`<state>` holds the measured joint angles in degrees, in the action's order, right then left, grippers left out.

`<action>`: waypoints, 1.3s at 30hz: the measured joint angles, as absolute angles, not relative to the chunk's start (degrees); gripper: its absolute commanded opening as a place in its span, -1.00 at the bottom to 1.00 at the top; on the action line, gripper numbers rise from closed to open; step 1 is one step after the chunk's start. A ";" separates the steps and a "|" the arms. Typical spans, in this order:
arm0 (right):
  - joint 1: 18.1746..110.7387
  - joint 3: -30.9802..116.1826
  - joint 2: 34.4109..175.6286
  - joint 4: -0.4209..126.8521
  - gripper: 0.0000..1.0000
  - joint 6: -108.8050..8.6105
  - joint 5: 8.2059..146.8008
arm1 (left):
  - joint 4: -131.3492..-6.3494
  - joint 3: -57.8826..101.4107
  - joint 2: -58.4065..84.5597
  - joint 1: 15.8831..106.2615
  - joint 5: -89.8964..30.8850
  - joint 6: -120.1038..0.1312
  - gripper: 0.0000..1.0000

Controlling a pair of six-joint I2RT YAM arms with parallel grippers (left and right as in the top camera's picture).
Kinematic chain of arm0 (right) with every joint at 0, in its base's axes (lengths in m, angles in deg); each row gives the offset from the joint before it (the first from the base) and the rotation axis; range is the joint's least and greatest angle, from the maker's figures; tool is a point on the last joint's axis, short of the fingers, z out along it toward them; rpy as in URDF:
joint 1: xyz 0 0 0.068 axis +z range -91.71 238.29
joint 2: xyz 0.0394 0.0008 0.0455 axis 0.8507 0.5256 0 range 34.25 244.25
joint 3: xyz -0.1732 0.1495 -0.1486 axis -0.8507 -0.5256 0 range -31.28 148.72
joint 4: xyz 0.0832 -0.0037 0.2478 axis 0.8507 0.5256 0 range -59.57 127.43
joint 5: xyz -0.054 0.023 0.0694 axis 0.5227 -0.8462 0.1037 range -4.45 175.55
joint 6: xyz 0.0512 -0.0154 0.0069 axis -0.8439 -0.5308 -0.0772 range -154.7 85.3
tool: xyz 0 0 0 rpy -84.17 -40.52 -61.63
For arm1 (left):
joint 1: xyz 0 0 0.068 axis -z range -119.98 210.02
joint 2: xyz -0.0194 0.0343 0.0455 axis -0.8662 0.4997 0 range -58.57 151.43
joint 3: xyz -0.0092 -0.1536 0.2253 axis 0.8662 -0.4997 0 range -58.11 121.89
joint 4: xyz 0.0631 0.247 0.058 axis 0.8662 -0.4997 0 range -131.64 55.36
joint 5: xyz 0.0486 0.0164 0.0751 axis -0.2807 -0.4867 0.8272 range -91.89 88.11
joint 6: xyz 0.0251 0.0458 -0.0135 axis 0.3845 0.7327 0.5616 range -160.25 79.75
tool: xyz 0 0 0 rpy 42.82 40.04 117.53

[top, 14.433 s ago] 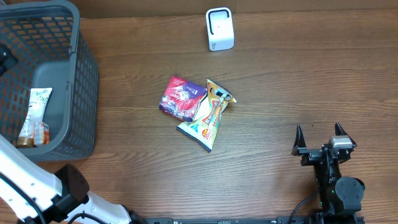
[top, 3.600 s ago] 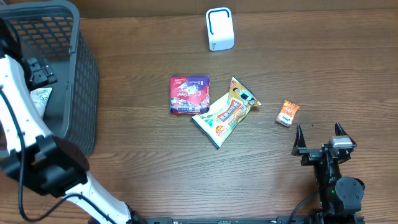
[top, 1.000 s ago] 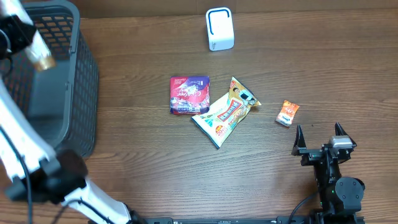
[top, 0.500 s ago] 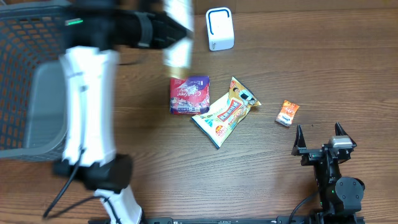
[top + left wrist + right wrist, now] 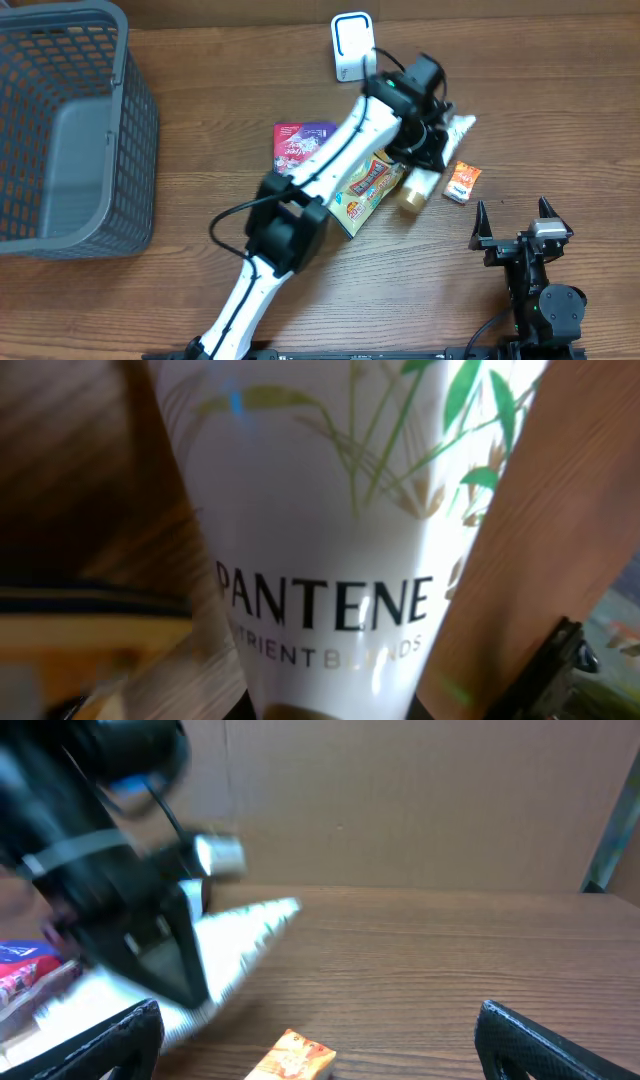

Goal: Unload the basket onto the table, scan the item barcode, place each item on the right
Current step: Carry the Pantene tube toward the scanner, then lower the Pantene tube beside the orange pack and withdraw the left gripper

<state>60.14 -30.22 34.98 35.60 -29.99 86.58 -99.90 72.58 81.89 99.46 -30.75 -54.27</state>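
The jaws of the left gripper (image 5: 428,148) are closed tight on the white tube (image 5: 424,182), which slants just left of the orange pack (image 5: 462,182) and nearer than the scanner (image 5: 352,46), while the right gripper (image 5: 511,206), at the near right, has its jaws spread wide, holding nothing.

one grey basket (image 5: 140,130) is counted at the tabletop's far left corner, and one white scanner (image 5: 350,45) at its far edge. three packets are shown mid-tabletop: one maroon packet (image 5: 298,150), one yellow packet (image 5: 365,187), one small orange packet (image 5: 462,182). one white tube (image 5: 432,180) is shown. two arms are counted: left arm (image 5: 330,165), right arm (image 5: 535,275).
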 measured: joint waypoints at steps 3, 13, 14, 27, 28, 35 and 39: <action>60.14 -30.22 34.98 35.58 1.00 -29.99 86.58 | -99.29 72.38 83.10 100.16 -30.55 -55.49 -0.12; 60.14 -30.22 34.98 35.58 1.00 -30.01 86.58 | -104.99 76.54 82.88 95.70 -31.01 -56.76 0.11; 60.14 -30.22 34.98 35.62 1.00 -29.99 86.58 | -106.10 78.22 82.88 94.92 -31.01 -56.67 0.11; 60.14 -30.22 34.98 35.60 1.00 -30.01 86.58 | -121.84 100.38 66.03 79.66 -30.51 -53.18 0.99; 60.14 -30.22 34.98 35.60 1.00 -30.01 86.58 | -122.89 100.86 63.88 78.13 -30.21 -53.27 1.00; 60.16 -30.22 34.98 35.58 1.00 -30.01 86.58 | -131.15 101.83 51.86 62.81 -25.07 -52.28 0.99; 60.16 -30.22 34.98 35.62 1.00 -30.01 86.58 | -131.22 101.63 49.74 52.12 -23.56 -52.02 1.00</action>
<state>60.16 -30.22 34.98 35.62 -30.01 86.58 -131.22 101.63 49.74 52.12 -23.56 -52.02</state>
